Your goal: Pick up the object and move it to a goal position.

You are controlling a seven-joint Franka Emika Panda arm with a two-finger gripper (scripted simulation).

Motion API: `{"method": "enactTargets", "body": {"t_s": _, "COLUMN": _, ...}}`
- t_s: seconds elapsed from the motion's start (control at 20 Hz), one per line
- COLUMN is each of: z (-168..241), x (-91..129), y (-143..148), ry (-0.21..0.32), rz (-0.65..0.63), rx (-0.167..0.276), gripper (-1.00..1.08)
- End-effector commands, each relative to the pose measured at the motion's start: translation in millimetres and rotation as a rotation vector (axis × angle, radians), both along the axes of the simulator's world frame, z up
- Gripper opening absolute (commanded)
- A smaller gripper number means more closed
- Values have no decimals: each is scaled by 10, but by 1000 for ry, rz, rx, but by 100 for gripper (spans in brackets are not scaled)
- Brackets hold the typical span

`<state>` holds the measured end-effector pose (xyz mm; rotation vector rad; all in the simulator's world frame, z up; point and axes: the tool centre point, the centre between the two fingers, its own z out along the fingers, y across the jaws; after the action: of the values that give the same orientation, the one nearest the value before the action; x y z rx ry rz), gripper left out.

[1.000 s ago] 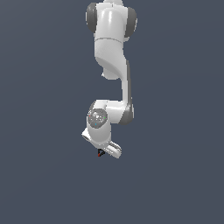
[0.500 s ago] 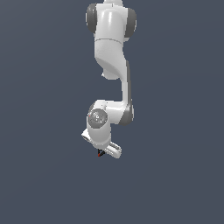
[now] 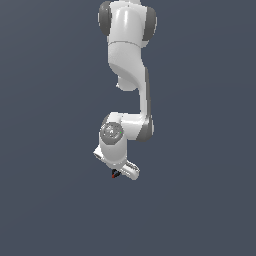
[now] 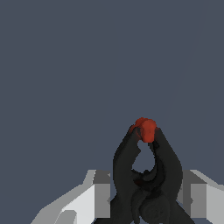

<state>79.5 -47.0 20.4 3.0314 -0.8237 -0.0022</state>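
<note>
Here, ext. view: white arm (image 3: 131, 75) hangs from top centre, elbow bent, plain grey-blue backdrop. End effector (image 3: 120, 173) at arm's low end, tilted. Tiny black clamp (image 3: 116, 174) w/ red tip pokes out at its left edge. Wrist view: clamp (image 4: 146, 175) sits between both grey fingers (image 4: 101, 192), prongs arching up, meeting at red tip. End effector about half open, gripping clamp.

All I have on my screens apart from the job is a flat, dark slate-blue backdrop (image 3: 45, 125), the same even tone from edge to edge in the exterior view. The wrist view gives me that same plain grey-blue field (image 4: 65, 65), with a faint, thin diagonal line that I can make out at the upper right.
</note>
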Motion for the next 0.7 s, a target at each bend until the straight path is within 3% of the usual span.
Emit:
{"method": "enactTargets", "body": {"t_s": 0.0, "z": 79, "x": -14, "y": 18, "ry": -1, "rz": 0, "rx": 0, "gripper": -100}}
{"method": "enactTargets", "body": {"t_s": 0.65, "z": 1015, "x": -260, "y": 231, "ry": -1, "rz": 0, "rx": 1, "gripper": -100}}
